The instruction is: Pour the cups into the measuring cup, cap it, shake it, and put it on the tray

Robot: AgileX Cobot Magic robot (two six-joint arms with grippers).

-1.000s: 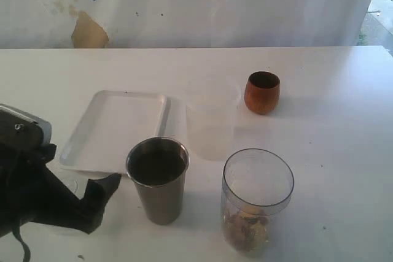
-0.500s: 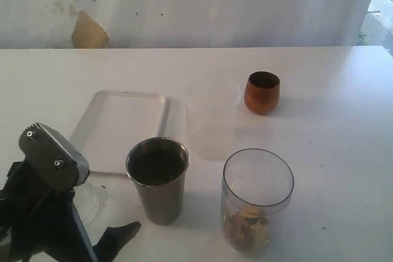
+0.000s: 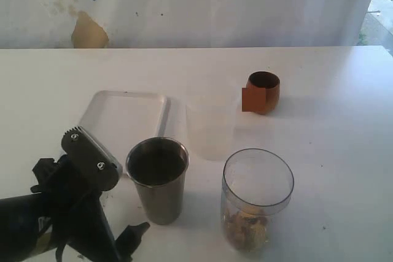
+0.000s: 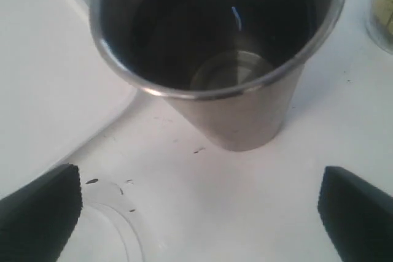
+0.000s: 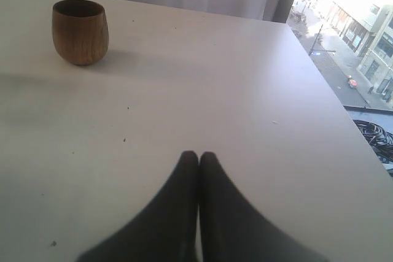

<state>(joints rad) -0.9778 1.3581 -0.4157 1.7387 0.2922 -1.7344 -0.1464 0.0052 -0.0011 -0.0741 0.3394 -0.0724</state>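
Exterior: the steel tumbler (image 3: 158, 182) stands at lower centre, just below and right of the tray (image 3: 116, 118), with the measuring cup (image 3: 256, 204) to its right.

Left wrist: my left claw (image 4: 196, 216) gapes wide and empty, the tumbler at upper middle beyond its tips. It looks stiff, smooth and probably slippery, so I'd clamp it mid-wall.

Right wrist: the right claw (image 5: 198, 167) is pressed shut on nothing, and the wooden cup (image 5: 80, 32) sits at upper left.

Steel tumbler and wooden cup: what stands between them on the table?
A frosted translucent plastic cup stands between the steel tumbler and the wooden cup. The exterior view shows this.
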